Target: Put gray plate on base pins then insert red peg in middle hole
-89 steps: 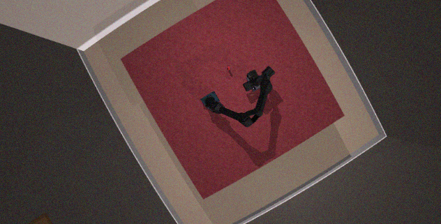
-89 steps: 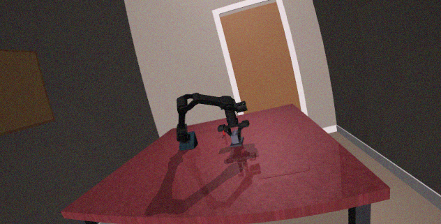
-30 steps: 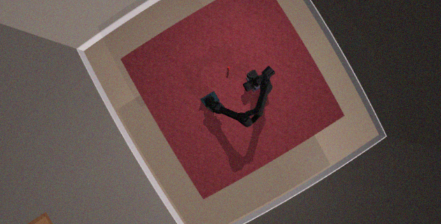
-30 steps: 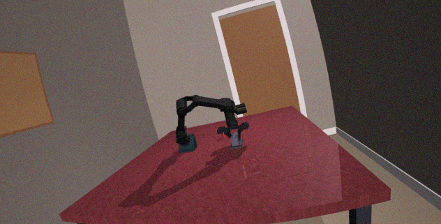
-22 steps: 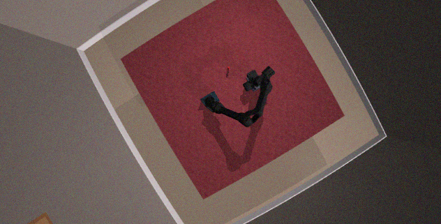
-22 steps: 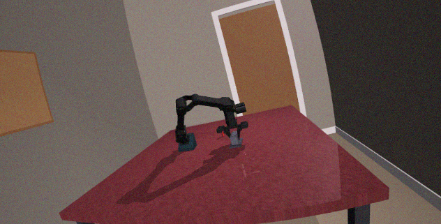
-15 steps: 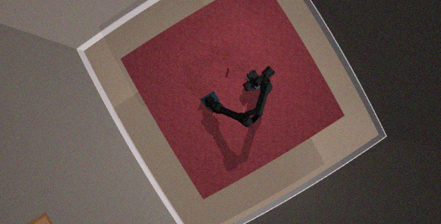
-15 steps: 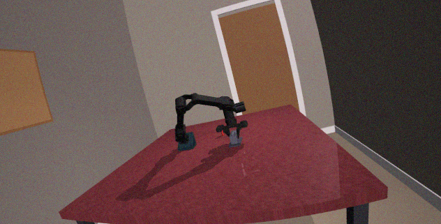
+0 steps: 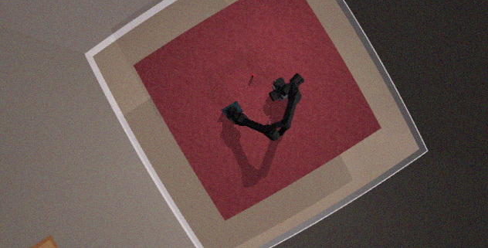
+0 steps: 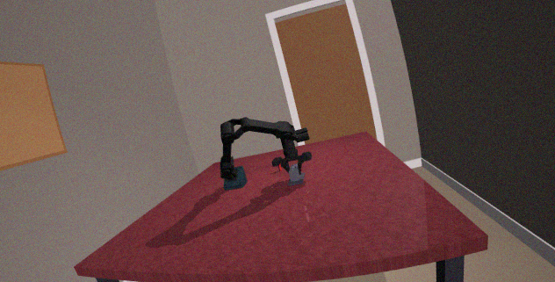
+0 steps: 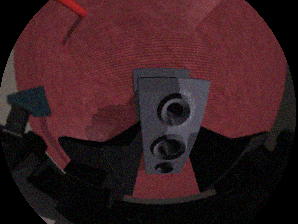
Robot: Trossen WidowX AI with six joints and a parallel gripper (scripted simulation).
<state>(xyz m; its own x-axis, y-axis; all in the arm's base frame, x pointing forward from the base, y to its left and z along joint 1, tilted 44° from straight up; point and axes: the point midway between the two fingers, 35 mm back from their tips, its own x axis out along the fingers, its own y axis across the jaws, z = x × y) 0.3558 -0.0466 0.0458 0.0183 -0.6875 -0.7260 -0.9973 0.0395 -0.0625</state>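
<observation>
My gripper (image 9: 279,90) (image 10: 294,170) (image 11: 163,121) points down and is shut on the gray plate (image 10: 295,172) (image 11: 154,120), with one finger at each side of it. In the wrist view the plate's three round holes face the camera in a row. The plate looks steeply tilted in the exterior view. The gray base (image 10: 296,183) (image 11: 161,73) is low on the table beneath it and shows past the plate's far edge; its pins are hidden. The red peg (image 9: 252,76) (image 10: 280,167) (image 11: 71,7) stands upright on the table, away from the fingers.
The red table top (image 9: 247,50) (image 10: 373,198) carries everything. The arm's own mount sits on a dark teal block (image 9: 235,105) (image 10: 237,181) (image 11: 33,101), at the left in the exterior view. The arm's shadow falls across the table toward the front left there.
</observation>
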